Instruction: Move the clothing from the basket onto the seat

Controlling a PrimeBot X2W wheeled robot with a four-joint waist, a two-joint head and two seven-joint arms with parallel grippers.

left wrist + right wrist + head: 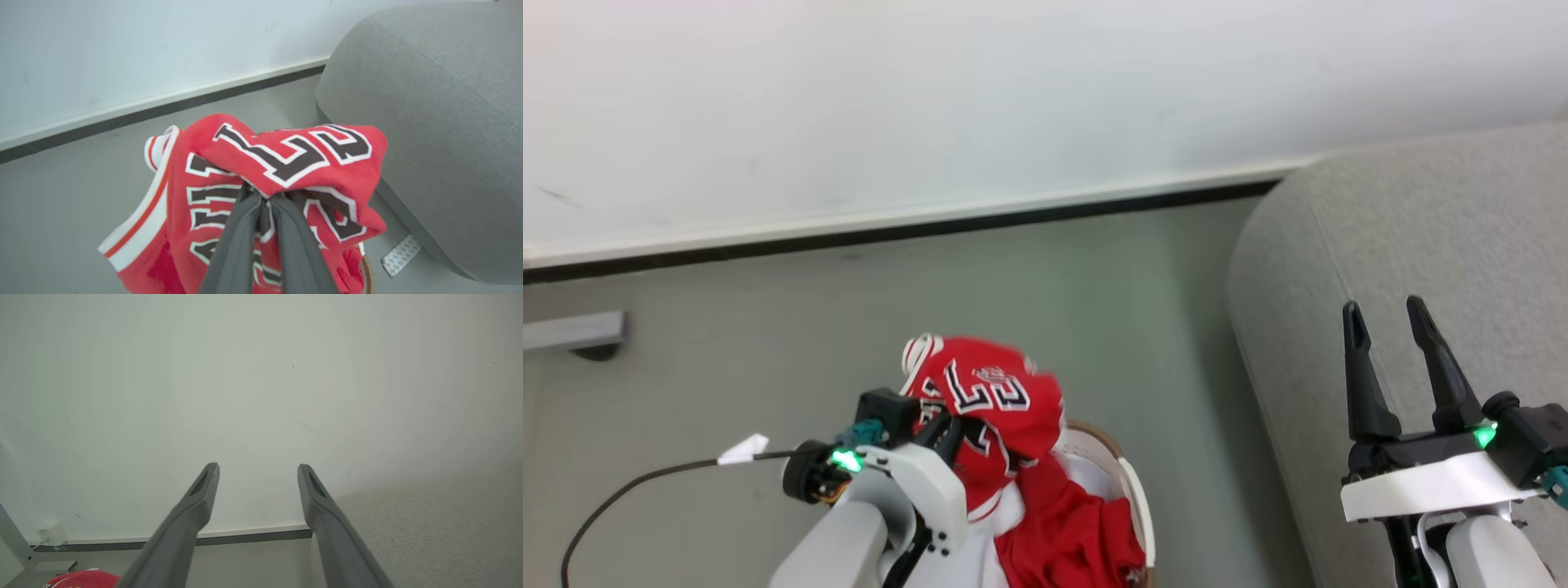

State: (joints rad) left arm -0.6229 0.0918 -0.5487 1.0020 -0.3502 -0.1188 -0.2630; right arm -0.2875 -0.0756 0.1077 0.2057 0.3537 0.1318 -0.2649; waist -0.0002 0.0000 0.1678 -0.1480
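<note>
Nearest my lens, the two dark fingers of my left end effector (261, 198) are pressed together on a fold of the red jersey (286, 155), pinching it just under its black-and-white numerals. The jersey drapes over and around the fingertips, and its white-and-red trimmed edge hangs to their left. Its lower folds trail downward, and I cannot tell whether they are clear of what lies beneath.

Below and to the right of that end effector, the plain red garment (1070, 531) lies crumpled in the basket (1137, 498), with a patch of pale white cloth (1013, 516) showing beside it. The basket's brown-and-cream rim curves just to the right of the held jersey.

Farther to the right of the left end effector, across a strip of grey floor (1013, 278) from the basket, rises the light-grey seat (1421, 229). My right end effector (1383, 304) hangs over the seat's rounded edge, its fingers spread wide and empty, pointing toward the white wall (931, 98).

Beyond both end effectors, a white baseboard (931, 222) with a dark line under it runs where floor meets wall. A black cable (629, 486) loops off to the left of my left wrist.
</note>
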